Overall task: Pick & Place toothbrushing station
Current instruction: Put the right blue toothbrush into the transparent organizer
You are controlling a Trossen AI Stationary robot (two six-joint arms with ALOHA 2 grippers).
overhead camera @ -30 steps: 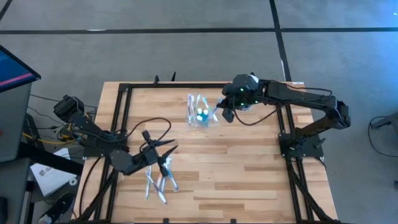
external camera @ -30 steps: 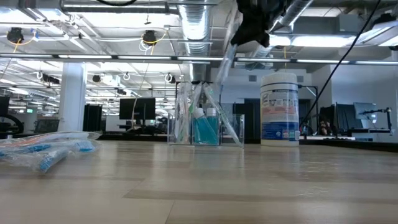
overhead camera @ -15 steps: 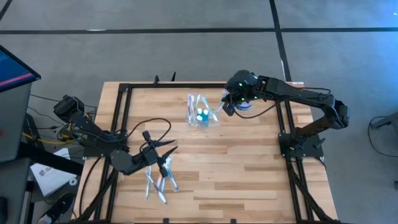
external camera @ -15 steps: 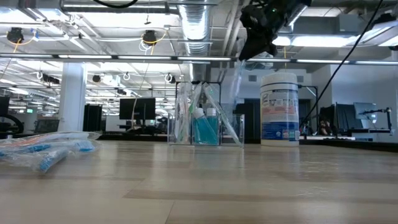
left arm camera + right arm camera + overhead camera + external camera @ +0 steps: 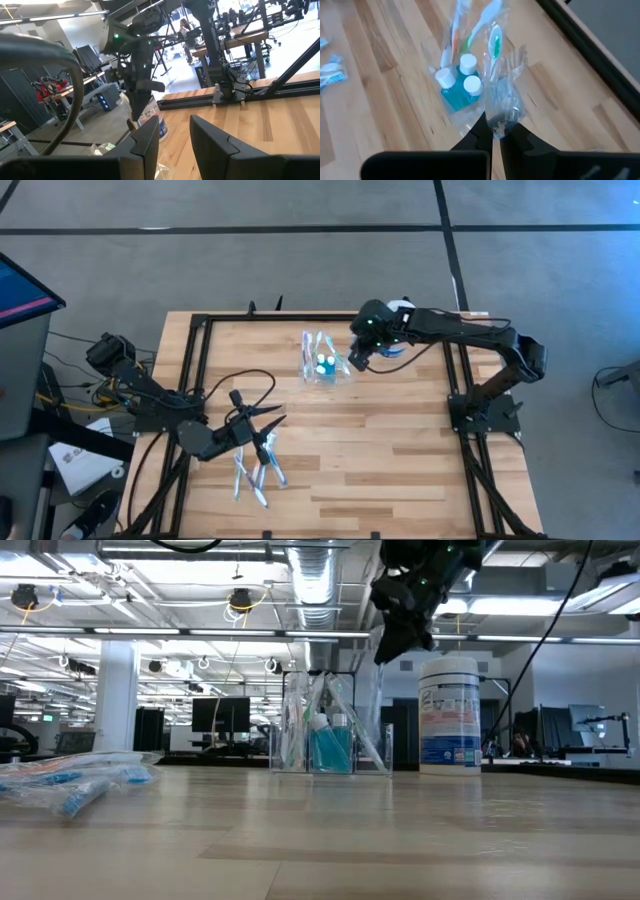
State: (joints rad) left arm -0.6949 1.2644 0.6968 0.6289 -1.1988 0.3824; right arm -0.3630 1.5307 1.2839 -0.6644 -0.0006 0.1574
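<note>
High view: toothbrushing station [image 5: 323, 359] just beside right fingers [image 5: 356, 360]

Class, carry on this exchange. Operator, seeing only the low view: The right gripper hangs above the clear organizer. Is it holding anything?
Observer: Yes. The right gripper is shut on a wrapped toothbrush above the toothbrushing station.
Operator: What stands inside the station?
Observer: Three white-capped blue bottles beside standing toothbrushes.
Operator: Where is the left arm?
Observer: The left gripper is open, by the loose wrapped toothbrushes on the table's left side.
</note>
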